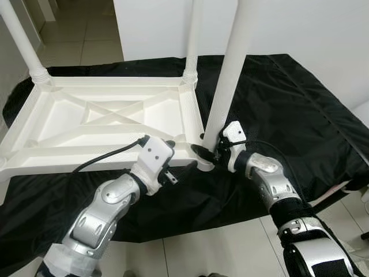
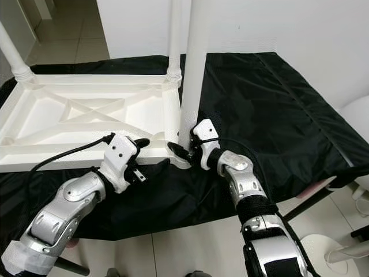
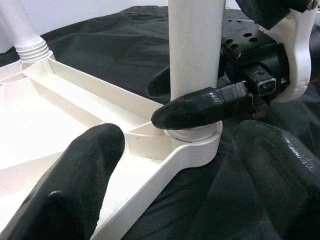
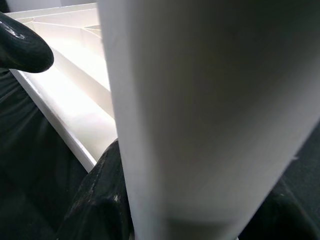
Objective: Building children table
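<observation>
Left eye view: tabletop (image 1: 109, 115) lies upside down on black cloth (image 1: 288, 104) so legs go in from above | near-corner leg (image 1: 228, 75) stands in its socket | right gripper (image 1: 212, 151) clamped round leg base, likely seating it | left gripper (image 1: 173, 164) spread wide, empty, just beside the corner.

Both arms are silver, built of rounded metallic shells with black joints between them. The left gripper (image 1: 183, 168) sits on a white boxy wrist block dotted with small dark screw holes, and a black cable loops out of it. The right gripper (image 1: 209, 154) has a similar white housing — a thin black cable runs along it. Its fingers (image 3: 192, 110) are long, black and glossy, tapering to rounded tips. Farther back on the right arm comes a black ribbed band.
</observation>
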`<state>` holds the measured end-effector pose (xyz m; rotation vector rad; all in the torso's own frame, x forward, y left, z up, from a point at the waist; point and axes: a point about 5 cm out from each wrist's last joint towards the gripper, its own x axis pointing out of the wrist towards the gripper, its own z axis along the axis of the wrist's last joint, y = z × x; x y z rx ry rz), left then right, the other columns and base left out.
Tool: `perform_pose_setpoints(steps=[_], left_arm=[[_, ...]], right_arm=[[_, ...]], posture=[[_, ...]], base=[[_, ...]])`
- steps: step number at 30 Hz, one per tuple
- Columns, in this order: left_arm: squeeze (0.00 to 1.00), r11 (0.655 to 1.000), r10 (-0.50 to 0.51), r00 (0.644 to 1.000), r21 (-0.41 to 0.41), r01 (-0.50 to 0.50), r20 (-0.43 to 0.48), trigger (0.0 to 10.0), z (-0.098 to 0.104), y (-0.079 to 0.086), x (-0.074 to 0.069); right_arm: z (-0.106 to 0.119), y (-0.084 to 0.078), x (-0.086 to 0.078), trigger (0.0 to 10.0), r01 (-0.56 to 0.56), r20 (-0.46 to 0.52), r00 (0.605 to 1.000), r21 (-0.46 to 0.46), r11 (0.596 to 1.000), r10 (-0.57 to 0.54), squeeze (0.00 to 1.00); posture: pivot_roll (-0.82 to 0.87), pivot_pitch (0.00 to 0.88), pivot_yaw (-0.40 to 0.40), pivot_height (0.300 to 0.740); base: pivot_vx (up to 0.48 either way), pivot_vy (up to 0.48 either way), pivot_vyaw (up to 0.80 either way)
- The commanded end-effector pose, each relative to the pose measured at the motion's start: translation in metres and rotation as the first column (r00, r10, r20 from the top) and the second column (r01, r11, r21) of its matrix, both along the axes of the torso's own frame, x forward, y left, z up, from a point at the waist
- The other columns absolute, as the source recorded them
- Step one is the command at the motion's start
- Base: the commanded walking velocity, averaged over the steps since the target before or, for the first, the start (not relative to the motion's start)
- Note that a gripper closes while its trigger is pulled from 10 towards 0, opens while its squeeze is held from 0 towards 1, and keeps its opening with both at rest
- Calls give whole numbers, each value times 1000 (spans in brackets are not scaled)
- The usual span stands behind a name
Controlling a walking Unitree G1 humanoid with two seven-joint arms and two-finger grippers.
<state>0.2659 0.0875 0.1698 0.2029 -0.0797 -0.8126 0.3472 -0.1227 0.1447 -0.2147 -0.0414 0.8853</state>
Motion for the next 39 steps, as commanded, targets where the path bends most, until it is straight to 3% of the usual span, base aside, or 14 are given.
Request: perform_pose_setpoints(steps=[1,2,3,5,6,8,14,16,20,23,26,35,36,39], left_arm=[[0,997,-80,996,18,81,-27,10000,-5,-5,-3],[0,996,-82,996,22,82,-28,10000,-6,-5,-4],[0,997,-79,996,19,80,-33,10000,-6,-5,-3],[0,997,-79,996,19,80,-33,10000,-6,-5,-3],[0,997,-75,997,19,76,-36,10000,-6,-4,-3],[0,997,-74,997,19,75,-36,10000,-6,-4,-3],[0,997,-74,997,21,75,-36,10000,-7,-4,-4],[0,997,-73,997,26,74,-35,10000,-9,-6,-6],[0,997,-74,997,27,75,-35,10000,-9,-6,-7],[0,996,-80,996,26,80,-32,10000,-10,-7,-8],[0,996,-83,996,25,84,-33,10000,-10,-8,-7],[0,995,-91,995,26,92,-29,10000,-10,-9,-7],[0,995,-94,995,28,95,-27,10000,-10,-10,-8],[0,995,-97,995,27,97,-28,10000,-10,-11,-9]], right_arm=[[-9,-6,-2,0,-8,-15,1000,-61,998,8,0],[-10,-9,-3,6157,-2,-17,1000,-55,998,1,0],[-12,-12,-4,10000,21,-26,999,-44,999,-22,0],[-12,-12,-4,10000,21,-26,999,-44,999,-22,0],[-14,-19,-3,10000,131,-42,990,-43,990,-133,0],[-15,-21,-1,10000,180,-46,982,-46,983,-182,0],[-16,-22,1,10000,263,-43,964,-29,964,-264,0],[-26,-16,-4,10000,470,-102,880,42,882,-464,0],[-28,-11,-7,10000,518,-119,853,71,852,-509,0],[-30,1,-19,10000,690,-153,723,169,703,-673,0],[-30,10,-25,10000,739,-155,673,186,648,-723,0],[-26,25,-32,10000,739,-179,673,220,637,-718,0],[-24,22,-33,10000,740,-176,671,229,633,-720,1000],[-21,16,-36,10000,731,-178,679,253,633,-712,1000]], posture=[[-11,44,2,740],[-8,37,-4,740],[-9,36,-5,740],[-9,36,-5,740],[-10,39,-8,740],[-10,39,-8,740],[-10,41,-8,740],[-13,46,-10,740],[-15,46,-11,740],[-19,44,-11,740],[-20,42,-10,740],[-24,40,-11,740],[-25,41,-12,740],[-25,45,-14,740]], base=[[0,0,0],[0,0,0],[0,0,0],[0,0,0],[0,0,0],[0,0,0],[0,0,0],[0,0,0],[0,0,0],[0,0,0],[0,0,0],[0,0,0],[0,0,0],[0,0,0]])
